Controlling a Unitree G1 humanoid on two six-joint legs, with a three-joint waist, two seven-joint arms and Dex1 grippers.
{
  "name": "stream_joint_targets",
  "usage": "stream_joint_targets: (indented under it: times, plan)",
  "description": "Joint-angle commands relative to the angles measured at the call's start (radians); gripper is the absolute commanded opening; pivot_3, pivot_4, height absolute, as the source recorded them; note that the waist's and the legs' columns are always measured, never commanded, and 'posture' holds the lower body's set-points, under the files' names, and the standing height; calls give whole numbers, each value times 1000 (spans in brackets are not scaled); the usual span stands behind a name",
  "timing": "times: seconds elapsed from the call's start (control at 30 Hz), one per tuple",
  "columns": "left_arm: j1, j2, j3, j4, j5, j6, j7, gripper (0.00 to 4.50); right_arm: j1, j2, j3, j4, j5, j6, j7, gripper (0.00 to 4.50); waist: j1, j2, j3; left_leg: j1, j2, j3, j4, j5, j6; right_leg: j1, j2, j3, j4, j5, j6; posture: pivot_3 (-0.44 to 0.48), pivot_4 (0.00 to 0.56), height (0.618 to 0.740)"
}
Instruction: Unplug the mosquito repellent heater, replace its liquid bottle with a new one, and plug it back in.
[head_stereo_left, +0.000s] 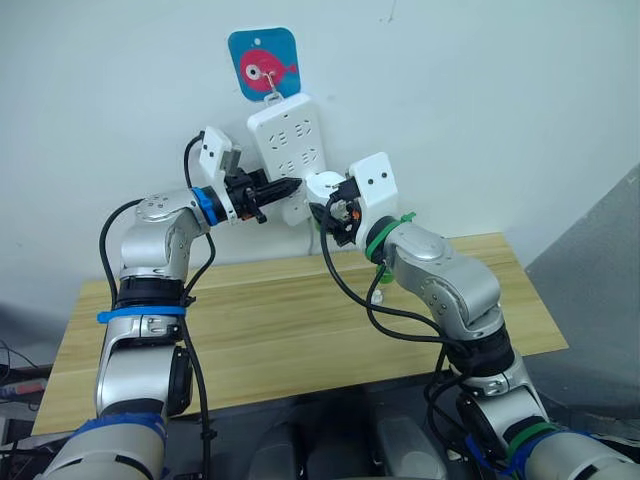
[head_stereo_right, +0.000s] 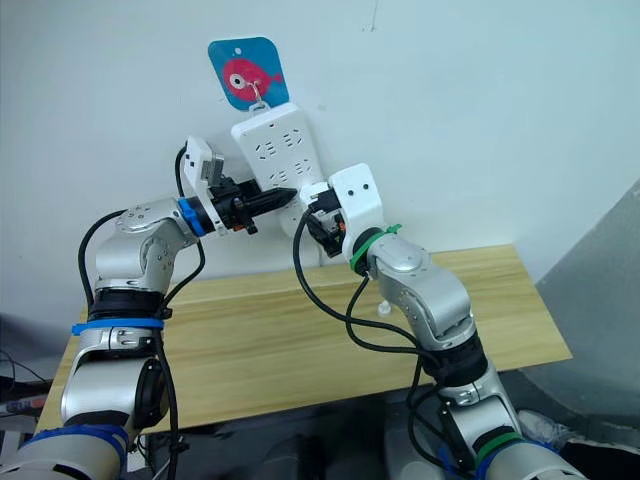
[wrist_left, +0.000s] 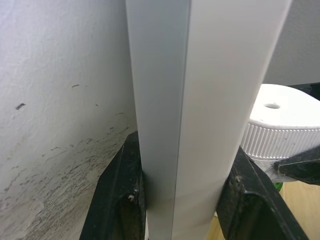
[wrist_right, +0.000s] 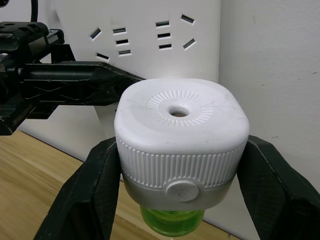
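Two arms, one wall fitting, one unit in hand; entries run from largest to smallest.

Room: plain white wall (head_stereo_left: 480, 110) behind, scuffed and marked where the left wrist view sees it close up.

Table: light wooden table (head_stereo_left: 300, 330) standing against the wall, below both arms.

Power strip: long white power strip (head_stereo_left: 285, 150) hanging tilted from a hook on a blue fish plaque (head_stereo_left: 263, 62); being hung and not fixed, it would likely swing under a push or pull, which seems to be why it is braced.

Left gripper: left gripper (head_stereo_left: 285, 189) reaches in from the side and pinches the lower edge of the power strip, one black finger on each face, judged to be steadying it.

Right gripper: right gripper (wrist_right: 175, 165) clamps the mosquito repellent heater across its ribbed sides.

Mosquito repellent heater: mosquito repellent heater (wrist_right: 180, 135) sits at the bottom end of the power strip, just beside the left fingers; whether its prongs are seated in a socket or free cannot be told, as its back is hidden.

Liquid bottle: bright green liquid bottle (wrist_right: 172, 222) is fitted under the heater, so the swap is judged already done.

Small item: a tiny pale object (head_stereo_left: 378, 297) stands on the table near the right arm, possibly a bottle cap; too small to confirm.
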Motion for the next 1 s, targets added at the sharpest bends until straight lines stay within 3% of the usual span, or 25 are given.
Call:
stream_joint_targets:
  times: [0.03,0.17,0.43,0.77,0.93,1.0]
  plan:
    - [4,-40,-69,-55,-23,-7,-73,1324,-15,16,-10,-16,-2,-12,21,3302,0,0,-1,0,0,0,0,0,0,0,0,0,0,0,0,-259,154,740]
    - [-3,-32,-64,-25,-8,-35,-71,1324,8,-13,-11,-46,-13,5,35,4446,7,-2,-2,-1,-2,-4,-1,0,0,0,-1,-1,1,0,0,-256,152,740]
    - [-16,16,-38,66,19,-90,-41,1324,116,-163,38,-217,-5,1,149,4500,11,-2,-4,-3,-4,-7,-3,-1,0,0,-1,-2,-3,0,1,-247,150,740]
    - [76,123,-11,38,64,-186,4,4320,140,-234,53,-288,24,-22,266,4500,8,-1,-4,-2,-2,-8,-2,0,0,-1,0,-2,0,-1,1,-218,156,740]
    - [175,189,14,-54,50,-179,7,4320,148,-236,60,-304,31,-30,312,4500,13,-1,-4,-2,-2,-8,-2,0,0,-1,0,-2,0,-1,1,-193,166,740]
    - [246,229,19,-130,41,-175,-23,4373,152,-229,64,-315,44,-29,329,3941,15,-1,-4,-2,-2,-8,-2,0,0,-1,0,-2,0,-1,1,-185,168,740]
